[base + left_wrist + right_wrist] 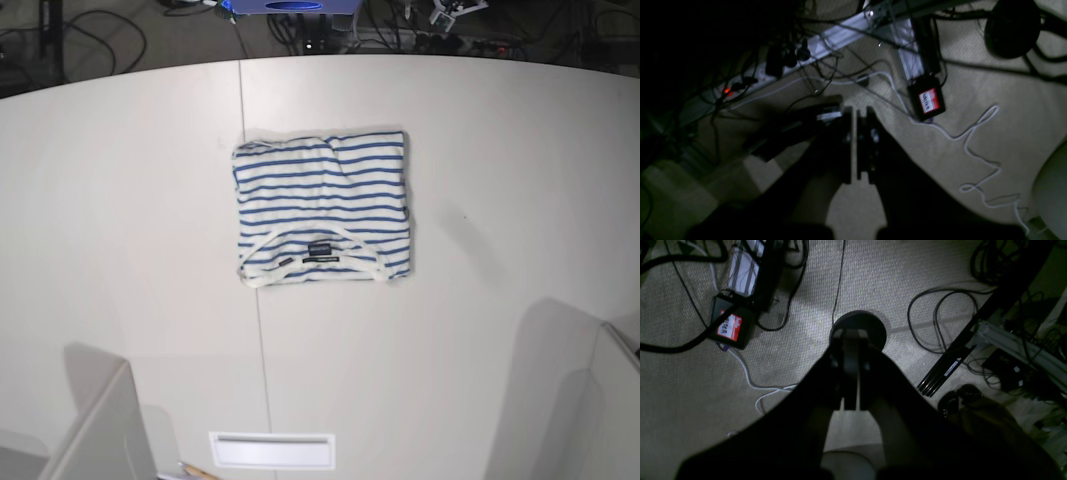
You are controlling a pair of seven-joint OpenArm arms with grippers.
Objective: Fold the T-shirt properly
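Note:
In the base view the T-shirt point(322, 208), white with thin blue stripes, lies folded into a rough square on the white table point(500, 200). Its neckline trim and small dark label face the front edge. Neither gripper shows in that view. Both wrist views look down at the carpeted floor, away from the shirt. In the dim left wrist view my left gripper point(855, 110) is shut, its fingers pressed together with nothing between them. My right gripper point(850, 335) is also shut and empty, hanging over a round black base point(873, 325).
Grey arm parts fill the base view's lower corners point(100, 430) point(610, 400). A white slot point(272, 450) sits at the table's front edge. On the floor lie a black box with a red-and-white label point(927, 101) point(730, 327), a power strip point(750, 76) and loose cables point(973, 133).

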